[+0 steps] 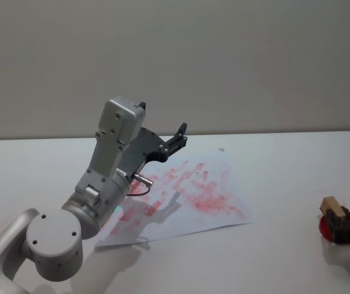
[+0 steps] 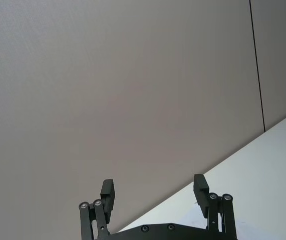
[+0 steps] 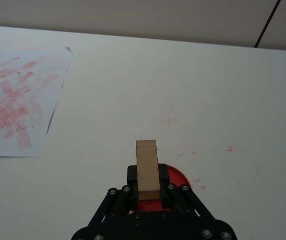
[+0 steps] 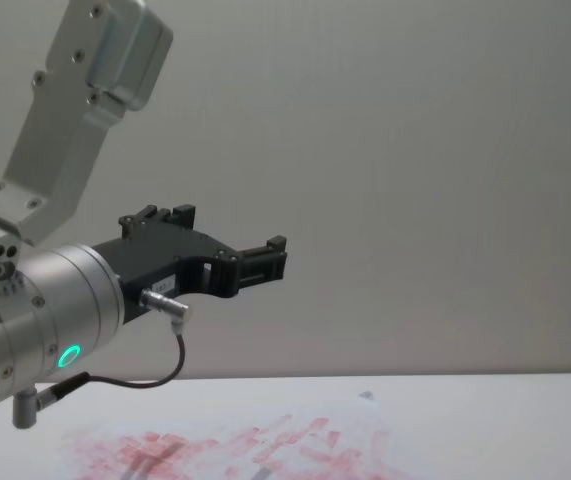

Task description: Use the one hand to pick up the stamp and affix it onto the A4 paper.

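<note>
The right gripper (image 3: 148, 192), black and two-fingered, is seen at the near right edge of the white tabletop (image 1: 285, 177) in the head view. Its fingers are closed against the sides of the stamp (image 3: 147, 169), a small light-tan wooden block, which is held upright between them. The same stamp (image 1: 333, 206) is seen in the head view, projecting above the fingers. A round red pad (image 3: 172, 176) is noted directly beneath the gripper and stamp; whether the stamp's underside touches it cannot be told. A few faint red specks (image 3: 195, 152) are recorded on the tabletop just beyond the pad.

The A4 paper (image 1: 208, 184), a white sheet covered with smeared red-pink streaks, is lying flat on the tabletop, well to the left of the held stamp. A stretch of bare tabletop is observed between the two.

The left gripper (image 1: 178, 139), black, on a silver cylindrical wrist with a green-lit ring (image 4: 68, 355) and a dangling black cable (image 4: 155, 375), is raised above the left part of the paper, clear of it. Its fingers (image 2: 200, 189) are spread wide apart and nothing is held. The left arm's silver body is observed to overlap the near left corner of the sheet in the head view. A plain grey wall (image 1: 224, 61) is recorded behind the table.
</note>
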Available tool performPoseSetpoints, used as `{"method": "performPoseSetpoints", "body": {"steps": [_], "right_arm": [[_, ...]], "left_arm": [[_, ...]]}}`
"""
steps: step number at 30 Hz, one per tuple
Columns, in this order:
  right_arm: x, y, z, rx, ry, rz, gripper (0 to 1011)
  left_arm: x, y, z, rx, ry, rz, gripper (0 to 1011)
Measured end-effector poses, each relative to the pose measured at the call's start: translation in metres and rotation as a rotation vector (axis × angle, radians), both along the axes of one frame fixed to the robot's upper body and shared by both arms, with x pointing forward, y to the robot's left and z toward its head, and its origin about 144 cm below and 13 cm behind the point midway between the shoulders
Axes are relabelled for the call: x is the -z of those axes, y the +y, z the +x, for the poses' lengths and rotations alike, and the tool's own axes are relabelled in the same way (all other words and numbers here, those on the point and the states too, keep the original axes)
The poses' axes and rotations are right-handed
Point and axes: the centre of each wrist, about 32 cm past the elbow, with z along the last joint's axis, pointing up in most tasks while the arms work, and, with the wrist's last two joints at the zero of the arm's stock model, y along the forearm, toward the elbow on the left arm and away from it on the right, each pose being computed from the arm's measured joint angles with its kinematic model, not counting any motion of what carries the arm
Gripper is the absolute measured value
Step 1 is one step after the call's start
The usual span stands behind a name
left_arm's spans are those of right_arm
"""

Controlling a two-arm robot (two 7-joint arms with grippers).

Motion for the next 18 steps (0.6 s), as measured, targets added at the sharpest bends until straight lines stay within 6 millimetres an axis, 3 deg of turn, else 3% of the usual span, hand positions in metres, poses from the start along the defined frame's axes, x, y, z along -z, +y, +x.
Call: {"method": "performPoseSetpoints", "body": {"steps": [8, 18], "right_arm": [[0.0044, 0.0011, 0.0017, -0.001, 0.027, -0.017, 250], [0.0069, 0.0018, 0.0027, -0.001, 0.041, -0.027, 558]], "left_arm": [[0.0, 0.0, 0.0, 0.0, 0.0, 0.0, 1001], [0.0, 0.0, 0.0, 0.0, 0.0, 0.0, 1001]]}}
